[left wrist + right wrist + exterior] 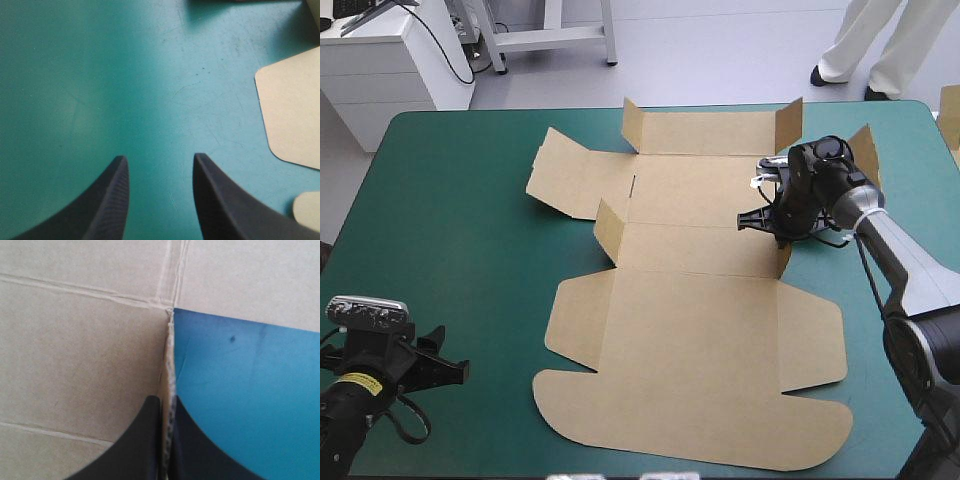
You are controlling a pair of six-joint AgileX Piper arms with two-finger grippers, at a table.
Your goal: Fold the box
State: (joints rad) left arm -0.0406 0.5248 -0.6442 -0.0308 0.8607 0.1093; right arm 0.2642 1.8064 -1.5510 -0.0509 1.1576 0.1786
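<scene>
The brown box (690, 330) lies as a cut sheet across the middle of the teal-green table, mostly flat, with small corner flaps standing up. My right gripper (782, 238) is at the sheet's right side, shut on the edge of a raised side flap (785, 260). In the right wrist view the board's thin edge (171, 365) runs up between the fingers (147, 440) of my right gripper (166, 407). My left gripper (445, 368) hovers over bare cover near the table's front left corner, open (157, 159) and holding nothing. Rounded box flaps (295, 115) lie beside it.
Short flaps stand upright at the far panel's corners (632, 125) (788, 122), at the right (865, 148) and at the left of the middle panel (610, 228). A wide strip of bare teal-green cover (450, 230) lies left of the sheet. A tan board edge (950, 118) shows at the far right corner.
</scene>
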